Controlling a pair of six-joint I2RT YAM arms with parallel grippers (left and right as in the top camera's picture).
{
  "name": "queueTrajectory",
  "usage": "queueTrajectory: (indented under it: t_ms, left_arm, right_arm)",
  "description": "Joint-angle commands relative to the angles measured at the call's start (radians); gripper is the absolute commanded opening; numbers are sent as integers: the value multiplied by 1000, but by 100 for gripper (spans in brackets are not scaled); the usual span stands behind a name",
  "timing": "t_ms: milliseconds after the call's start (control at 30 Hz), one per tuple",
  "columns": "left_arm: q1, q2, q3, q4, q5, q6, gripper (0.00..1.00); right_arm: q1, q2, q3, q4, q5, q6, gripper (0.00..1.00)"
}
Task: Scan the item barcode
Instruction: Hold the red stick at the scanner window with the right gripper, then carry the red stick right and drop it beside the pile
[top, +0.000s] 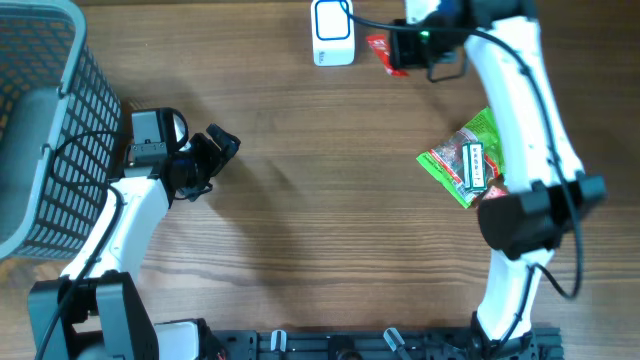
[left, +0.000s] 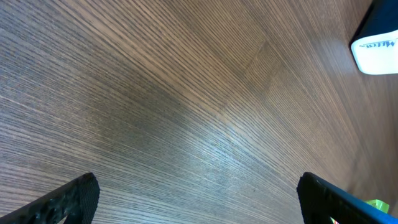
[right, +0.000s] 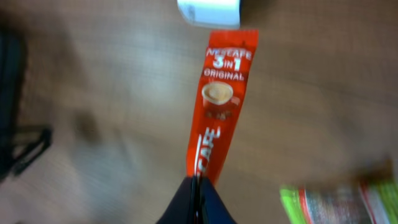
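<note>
Wood table (top: 300, 220); right claw (right: 198, 186) clenched on red coffee sachet (right: 221, 106) near white scanner (top: 332, 35); left claw (top: 212, 160) released.

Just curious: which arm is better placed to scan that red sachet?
Right: the right gripper is shut on the red sachet beside the white scanner; the left gripper hangs open, empty, farther off.

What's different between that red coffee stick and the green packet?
The red coffee stick is long and narrow; the green packet is wider and squarish. The red coffee stick is pinched at one end by the shut right tool, with its other end near the white scanner; the green packet lies loose on the table. Both are printed flexible wrappers.
</note>
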Motion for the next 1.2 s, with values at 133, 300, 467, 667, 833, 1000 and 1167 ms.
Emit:
queueTrajectory:
  t_ms: [133,300,467,667,833,1000,1167]
  left_arm:
    - [7,-2,10,0,-6,16,100]
    - [7,-2,10,0,-6,16,100]
    - [7,-2,10,0,-6,16,100]
    - [7,-2,10,0,-6,16,100]
    - [7,-2,10,0,-6,16,100]
    - [7,-2,10,0,-6,16,100]
    - [7,-2,10,0,-6,16,100]
  right_arm:
    - [-85,0,-34,-174,-24,14,4]
    - [-93,0,-133,-174,31,37,4]
    - [-93,0,-281,-163,213,82,4]
    - [-93,0,-486,-19,248,81,7]
    - [-93,0,-522,-10,300,80,45]
    - [-93,0,-522,-39,295,83,100]
    - [-93,0,-522,76,295,83,100]
